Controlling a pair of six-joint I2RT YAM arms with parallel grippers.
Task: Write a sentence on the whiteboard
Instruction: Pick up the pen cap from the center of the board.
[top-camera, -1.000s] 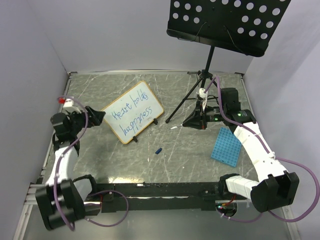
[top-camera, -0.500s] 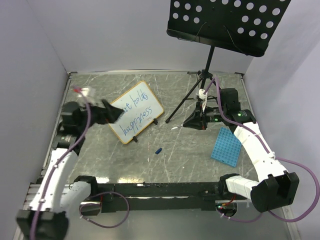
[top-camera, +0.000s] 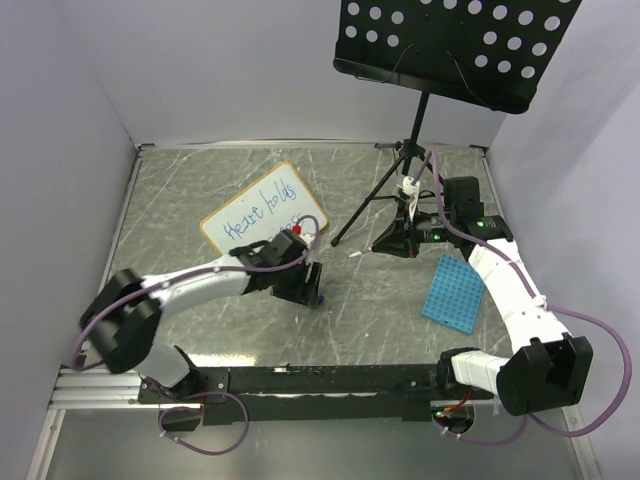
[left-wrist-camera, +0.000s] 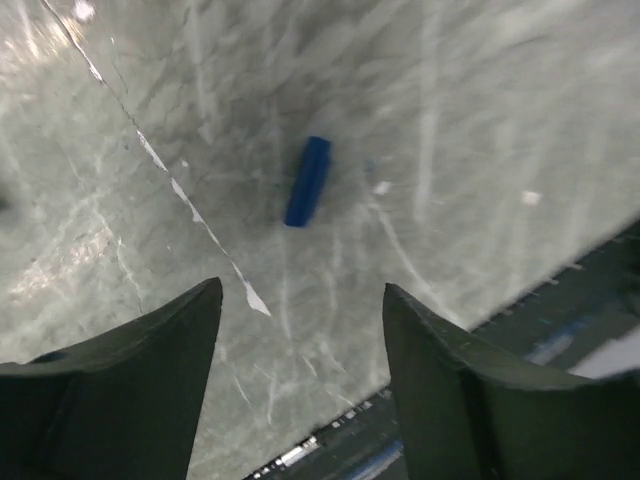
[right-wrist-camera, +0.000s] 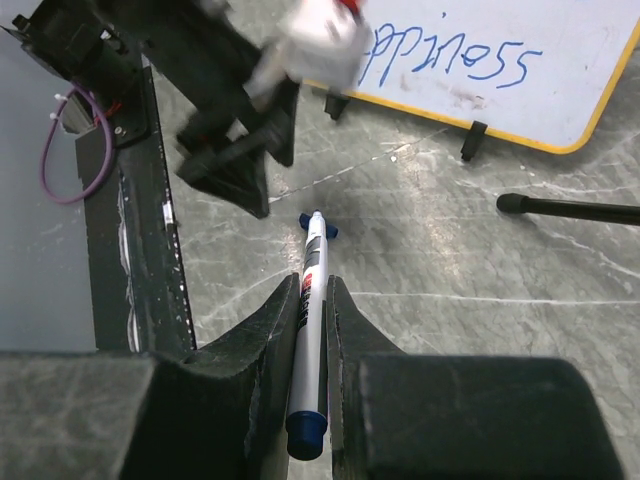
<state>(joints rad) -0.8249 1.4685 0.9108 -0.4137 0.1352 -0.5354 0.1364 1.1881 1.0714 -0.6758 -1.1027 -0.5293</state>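
The whiteboard (top-camera: 305, 208) stands left of centre in the top view, with the sentence (top-camera: 262, 207) in blue across it, so the writing looks finished. What remains seems to be capping. The right gripper (right-wrist-camera: 312, 290) is clamped on the marker (right-wrist-camera: 312, 330), tip outward. The left gripper (left-wrist-camera: 300, 300) hangs open and empty above the table (left-wrist-camera: 480, 120). The blue cap (left-wrist-camera: 307, 181) lies just above the gap between its jaws in the wrist view. To take it well, centre over the cap, turn the jaws across its narrow width, and lower before closing.
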